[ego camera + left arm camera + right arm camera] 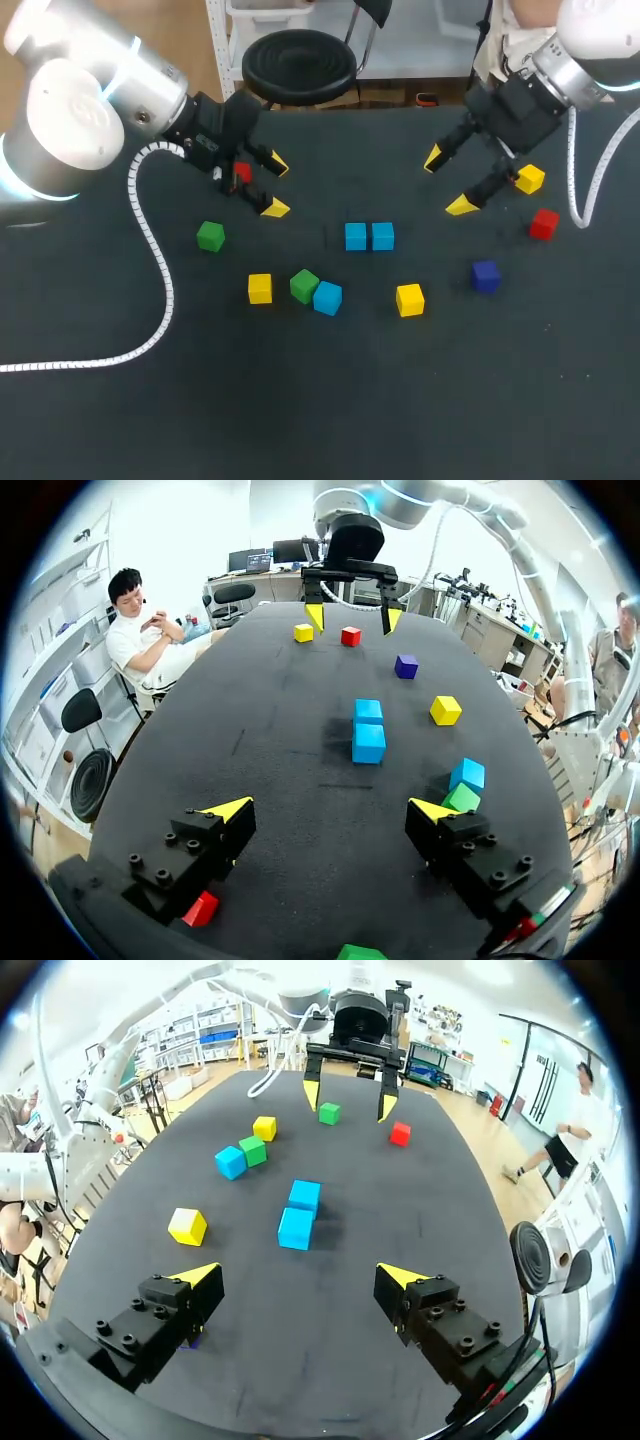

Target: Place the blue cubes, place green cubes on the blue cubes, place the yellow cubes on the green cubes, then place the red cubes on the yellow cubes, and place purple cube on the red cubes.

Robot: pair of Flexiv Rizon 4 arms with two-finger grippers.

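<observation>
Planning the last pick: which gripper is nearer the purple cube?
Right. The right gripper hovers just beyond the purple cube; the left gripper is far off, on the other side.

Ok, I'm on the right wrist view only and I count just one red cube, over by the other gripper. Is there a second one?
Observer: Yes. The head view shows a second red cube on the table, out to the side of the right gripper, outside your view.
Operator: And the purple one?
Observer: The purple cube sits alone, nearer the robot than that red cube.
Operator: I see two yellows. Any more?
Observer: One more. A third yellow cube lies close beside the right gripper's finger, farther from the robot than the second red cube.
</observation>
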